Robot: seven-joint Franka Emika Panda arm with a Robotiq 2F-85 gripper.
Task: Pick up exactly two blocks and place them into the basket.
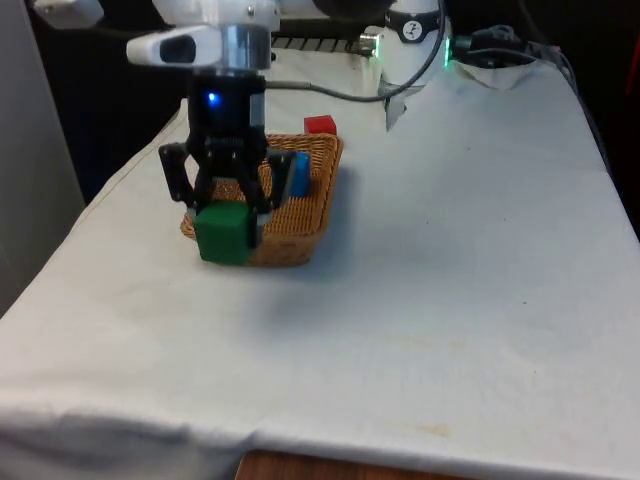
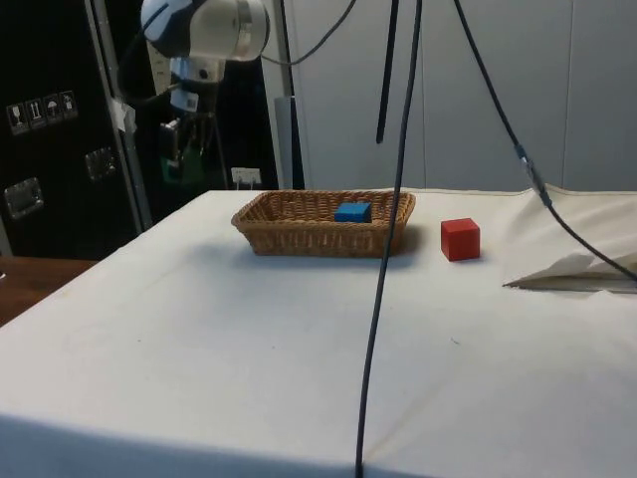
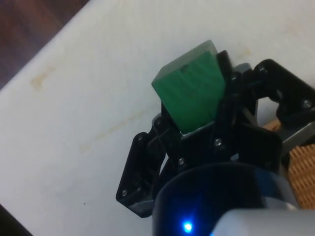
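Fingers (image 3: 167, 129): closed on the green block (image 3: 191, 87), which is clamped between the two pads, as seen in the wrist view.
Gripper (image 1: 224, 222): held above the table, in front of the basket's near end in the front view; in the side view it (image 2: 185, 159) is seen beyond the basket's far left end, raised well above the cloth.
Green block, visibility: its lower part is clear in the front view (image 1: 222, 233); in the side view it is hard to make out against the dark background.
Basket (image 1: 312, 205): wicker, resting on the table; its near end is partly covered by the gripper and green block in the front view.
Blue block (image 2: 352, 211): lying inside the basket.
Red block (image 2: 460, 239): on the cloth just beside the basket, outside it; in the front view it (image 1: 320, 125) is partly hidden behind the basket's far rim.
Obstruction: a hanging black cable crosses the basket in the side view.
Table (image 1: 450, 290): covered by a white cloth.
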